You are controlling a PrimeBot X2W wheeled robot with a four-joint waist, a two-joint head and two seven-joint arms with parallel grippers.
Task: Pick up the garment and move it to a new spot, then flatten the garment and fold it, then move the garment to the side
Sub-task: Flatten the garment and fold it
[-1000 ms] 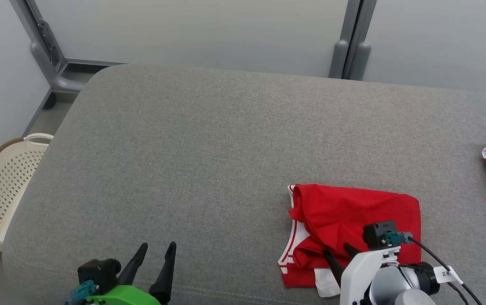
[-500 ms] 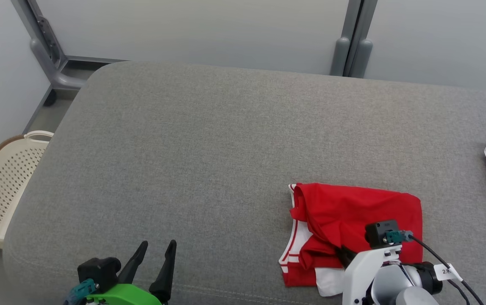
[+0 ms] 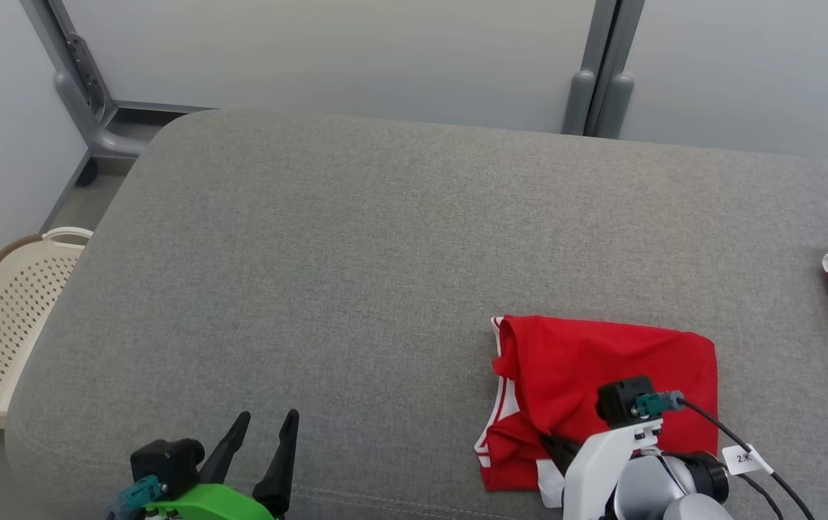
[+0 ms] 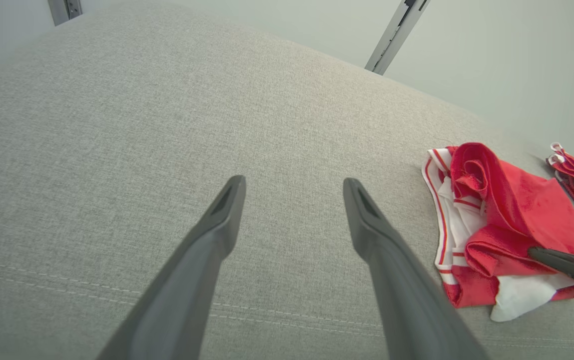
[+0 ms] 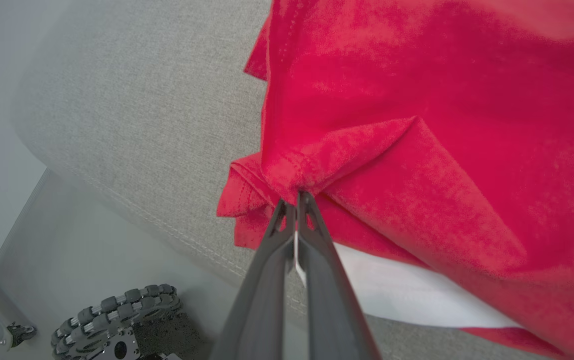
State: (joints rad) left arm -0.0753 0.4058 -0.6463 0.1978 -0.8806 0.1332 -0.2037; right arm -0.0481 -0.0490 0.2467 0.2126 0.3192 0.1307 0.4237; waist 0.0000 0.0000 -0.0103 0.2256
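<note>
Soft, light garment (image 3: 605,368) lies bunched near the cushion's (image 3: 356,260) front edge; right gripper (image 5: 297,196) is pinched on its near hem fold, a hold from which it should hang limp; left gripper (image 3: 263,425) gapes, empty.

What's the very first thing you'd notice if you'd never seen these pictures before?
The bright red garment with white trim, bunched near the front right of the grey cushion, grabs the eye first. The right gripper is shut on a fold of it. The left gripper hovers open over bare cushion at the front left.
</note>
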